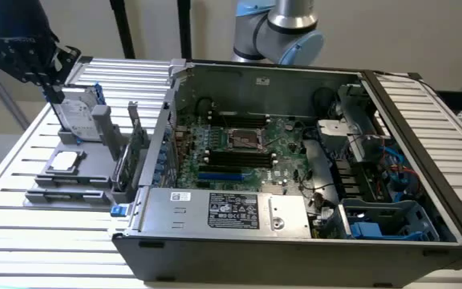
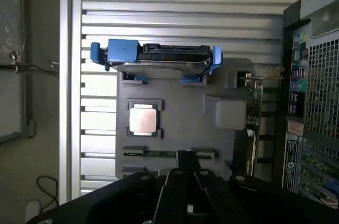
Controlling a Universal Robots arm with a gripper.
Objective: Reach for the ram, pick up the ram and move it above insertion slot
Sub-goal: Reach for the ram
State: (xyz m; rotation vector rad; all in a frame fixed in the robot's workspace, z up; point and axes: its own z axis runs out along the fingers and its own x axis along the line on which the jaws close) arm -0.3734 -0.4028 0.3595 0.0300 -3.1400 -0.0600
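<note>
The gripper (image 2: 185, 156) is hanging above the grey holder (image 2: 180, 123), and its dark fingers are looking pressed together into one narrow tip, with no gap showing and nothing between them. In the wrist view that tip is lining up over the ram (image 2: 158, 154), which is lying as a thin green strip in a slot of the holder, caught by small grey clips at either end. The ram is sitting untouched. In the exterior view the gripper is hovering high over the holder's other end, well apart from the ram's slot. Beyond the ram, a square silver processor chip (image 2: 143, 118) is resting flat in its own recess. Further on, the hard drive (image 2: 159, 57) is standing on edge in a blue-handled carrier. To one side, the upright green card (image 2: 253, 102) is standing in the holder just beside the open computer case (image 2: 318, 102). The slatted metal table (image 2: 185, 1) is carrying all of it.
</note>
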